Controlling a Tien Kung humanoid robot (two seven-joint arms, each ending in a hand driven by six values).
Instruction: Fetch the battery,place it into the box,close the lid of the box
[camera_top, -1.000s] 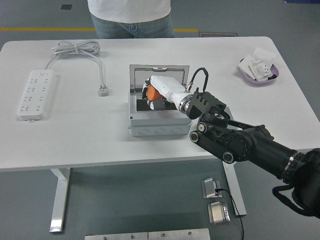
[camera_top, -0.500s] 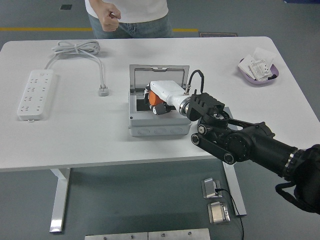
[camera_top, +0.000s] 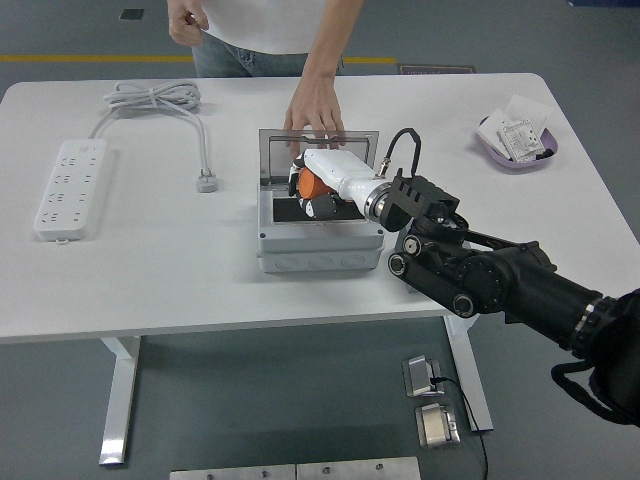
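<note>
A grey box stands at the table's middle, its clear lid raised upright at the back. My right hand, white with black fingers, reaches from the right into the open box, low over its dark inside. The orange battery is in view at the hand's fingers; I cannot tell whether the hand holds it. A person at the far side rests one hand on the lid's top edge, just above my hand. The left arm is out of view.
A white power strip lies at the left, with its coiled cable and plug between it and the box. A purple dish with small packets sits at the far right.
The person's arm has come down and its hand now rests on the lid's top edge. My right hand has shifted slightly toward the back of the box.
</note>
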